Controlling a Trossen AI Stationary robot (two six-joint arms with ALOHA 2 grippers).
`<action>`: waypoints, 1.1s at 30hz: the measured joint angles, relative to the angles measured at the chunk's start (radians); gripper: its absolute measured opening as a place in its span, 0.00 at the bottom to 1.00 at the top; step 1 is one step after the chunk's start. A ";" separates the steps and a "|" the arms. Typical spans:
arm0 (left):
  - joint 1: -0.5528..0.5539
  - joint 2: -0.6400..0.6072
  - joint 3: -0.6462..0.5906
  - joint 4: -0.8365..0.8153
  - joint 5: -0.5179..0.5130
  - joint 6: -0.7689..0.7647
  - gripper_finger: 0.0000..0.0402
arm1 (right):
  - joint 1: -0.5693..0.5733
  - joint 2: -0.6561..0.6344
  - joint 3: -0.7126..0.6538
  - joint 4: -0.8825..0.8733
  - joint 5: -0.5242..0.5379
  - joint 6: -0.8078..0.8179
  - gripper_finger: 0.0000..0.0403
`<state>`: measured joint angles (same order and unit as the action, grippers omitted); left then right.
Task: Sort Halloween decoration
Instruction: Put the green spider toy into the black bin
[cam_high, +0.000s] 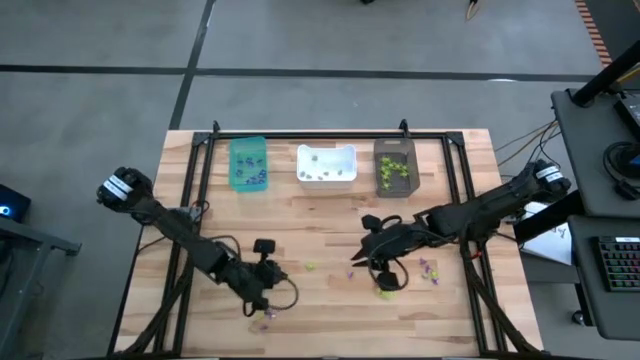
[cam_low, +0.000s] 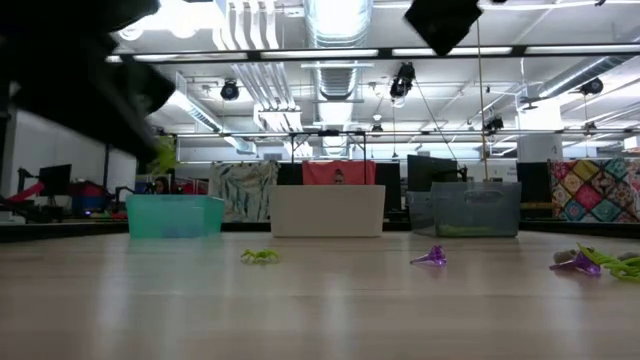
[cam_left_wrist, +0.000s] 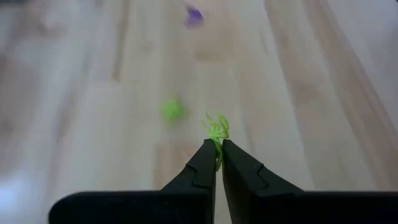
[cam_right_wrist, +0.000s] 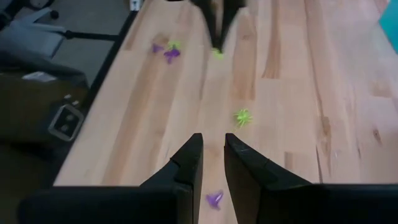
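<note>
Left wrist view: left tool (cam_left_wrist: 218, 152) clamps lime-green spider (cam_left_wrist: 216, 130), legs partly hidden; right tool (cam_right_wrist: 212, 155) narrow, empty.

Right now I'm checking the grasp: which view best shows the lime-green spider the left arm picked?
The left wrist view: the lime-green spider sits pinched at the tips of the shut left end effector. The right wrist view shows it only as a far green speck, the low view as a green blur; in the high view I cannot make it out.
</note>
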<state>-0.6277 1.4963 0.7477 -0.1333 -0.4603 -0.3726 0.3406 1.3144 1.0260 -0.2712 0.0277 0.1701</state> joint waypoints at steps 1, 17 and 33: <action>0.023 0.000 0.019 -0.005 0.000 0.025 0.00 | 0.009 -0.018 0.000 -0.016 0.000 -0.005 0.13; 0.508 0.068 0.319 0.162 0.162 0.542 0.00 | 0.114 -0.232 0.000 -0.093 0.001 -0.167 0.13; 0.754 0.549 0.788 0.291 0.217 0.416 0.00 | 0.116 -0.226 -0.034 -0.091 0.001 -0.171 0.13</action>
<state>0.1262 2.0455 1.5355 0.1581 -0.2436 0.0434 0.4567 1.0885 0.9918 -0.3627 0.0286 -0.0012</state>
